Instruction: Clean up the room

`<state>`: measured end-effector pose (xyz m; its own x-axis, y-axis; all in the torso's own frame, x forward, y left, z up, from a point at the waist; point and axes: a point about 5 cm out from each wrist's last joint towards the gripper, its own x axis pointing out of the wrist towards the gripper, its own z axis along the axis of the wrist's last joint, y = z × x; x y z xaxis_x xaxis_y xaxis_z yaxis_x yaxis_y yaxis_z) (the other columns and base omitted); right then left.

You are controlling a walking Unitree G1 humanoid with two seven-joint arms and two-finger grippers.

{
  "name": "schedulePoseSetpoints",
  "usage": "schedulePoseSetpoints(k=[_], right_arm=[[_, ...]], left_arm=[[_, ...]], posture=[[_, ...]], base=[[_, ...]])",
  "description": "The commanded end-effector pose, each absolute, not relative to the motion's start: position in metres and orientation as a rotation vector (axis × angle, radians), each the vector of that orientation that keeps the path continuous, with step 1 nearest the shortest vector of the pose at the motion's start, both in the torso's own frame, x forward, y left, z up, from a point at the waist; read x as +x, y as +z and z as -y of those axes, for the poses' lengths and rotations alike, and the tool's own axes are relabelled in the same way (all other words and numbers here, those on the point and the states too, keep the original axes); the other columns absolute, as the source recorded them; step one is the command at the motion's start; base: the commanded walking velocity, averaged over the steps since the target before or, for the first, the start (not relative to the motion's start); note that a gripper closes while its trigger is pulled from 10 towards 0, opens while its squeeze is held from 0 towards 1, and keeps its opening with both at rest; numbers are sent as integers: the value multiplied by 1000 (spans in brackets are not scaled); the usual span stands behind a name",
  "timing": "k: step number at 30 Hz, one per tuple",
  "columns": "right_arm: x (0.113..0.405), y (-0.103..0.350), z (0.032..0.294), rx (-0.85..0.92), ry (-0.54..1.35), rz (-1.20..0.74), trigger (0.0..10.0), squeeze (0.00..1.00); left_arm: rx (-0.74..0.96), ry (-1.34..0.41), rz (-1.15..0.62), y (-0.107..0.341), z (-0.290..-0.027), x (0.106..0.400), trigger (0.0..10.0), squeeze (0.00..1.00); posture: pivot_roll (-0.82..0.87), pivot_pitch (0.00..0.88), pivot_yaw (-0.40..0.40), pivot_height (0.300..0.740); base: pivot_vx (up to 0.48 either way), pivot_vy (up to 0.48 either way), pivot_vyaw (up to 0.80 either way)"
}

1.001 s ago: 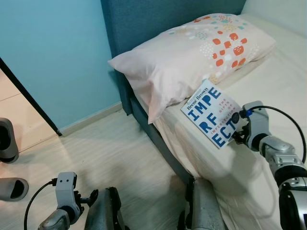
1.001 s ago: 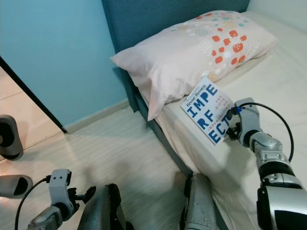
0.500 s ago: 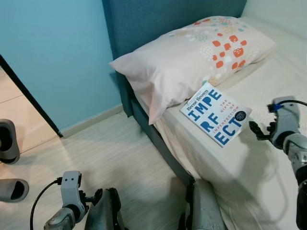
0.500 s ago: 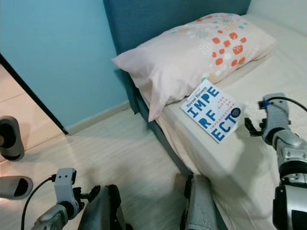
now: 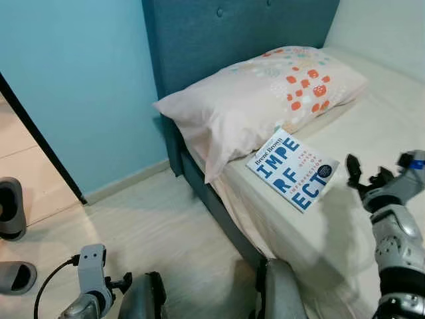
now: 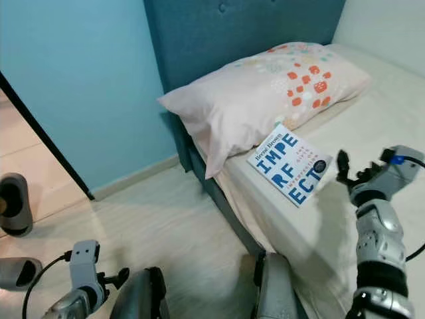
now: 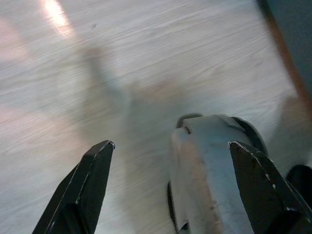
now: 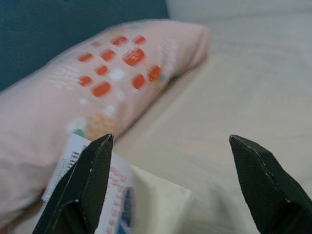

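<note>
The book (image 5: 292, 172), white with large blue lettering, lies flat near the edge of the bed (image 5: 345, 219), right of centre in the head views, its upper corner tucked against the pale pink pillow (image 5: 259, 100) with orange dots. Just to its right, at the right edge of the frame, the right gripper (image 5: 364, 178) hovers above the cream sheet with its fingers spread wide, holding nothing and apart from the book. The left gripper (image 5: 125, 282) hangs low at the lower left over the wooden floor (image 5: 153, 226), its fingers parted and empty. A teal headboard (image 5: 232, 33) rises behind the pillow.
</note>
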<state>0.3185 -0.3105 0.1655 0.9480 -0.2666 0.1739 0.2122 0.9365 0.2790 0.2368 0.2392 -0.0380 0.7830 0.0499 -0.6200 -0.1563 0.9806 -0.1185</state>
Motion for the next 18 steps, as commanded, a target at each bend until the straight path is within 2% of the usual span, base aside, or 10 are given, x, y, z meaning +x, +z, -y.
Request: schedulePoseSetpoints(k=[1,4,8,11,15,17,18], right_arm=[[319,172,288,206,-197,268,10000,0],[320,179,276,168,-156,277,10000,0],[332,193,240,91,2,287,10000,0],[338,160,205,0,162,148,10000,0],[336,129,192,9,208,35,10000,0],[325,82,179,-11,254,-160,10000,0],[325,82,179,-11,254,-160,10000,0]], left_arm=[[-123,139,-688,-37,-245,238,10000,0],[-106,133,-681,-34,-243,242,10000,0],[-117,119,-640,-30,-235,251,10000,0],[-128,125,-626,-29,-228,255,10000,0],[-134,139,-625,-29,-227,255,10000,0],[-126,164,-642,-32,-228,252,10000,0],[-126,164,-642,-32,-228,252,10000,0]], posture=[[-45,81,12,550],[-45,81,12,559],[-57,54,1,574],[-47,37,-15,589],[-41,33,-22,598],[-29,22,-30,608],[-29,22,-30,608]], base=[[-480,0,0],[-480,0,0],[0,0,0],[0,0,0],[0,0,0],[0,0,0],[0,0,0]])
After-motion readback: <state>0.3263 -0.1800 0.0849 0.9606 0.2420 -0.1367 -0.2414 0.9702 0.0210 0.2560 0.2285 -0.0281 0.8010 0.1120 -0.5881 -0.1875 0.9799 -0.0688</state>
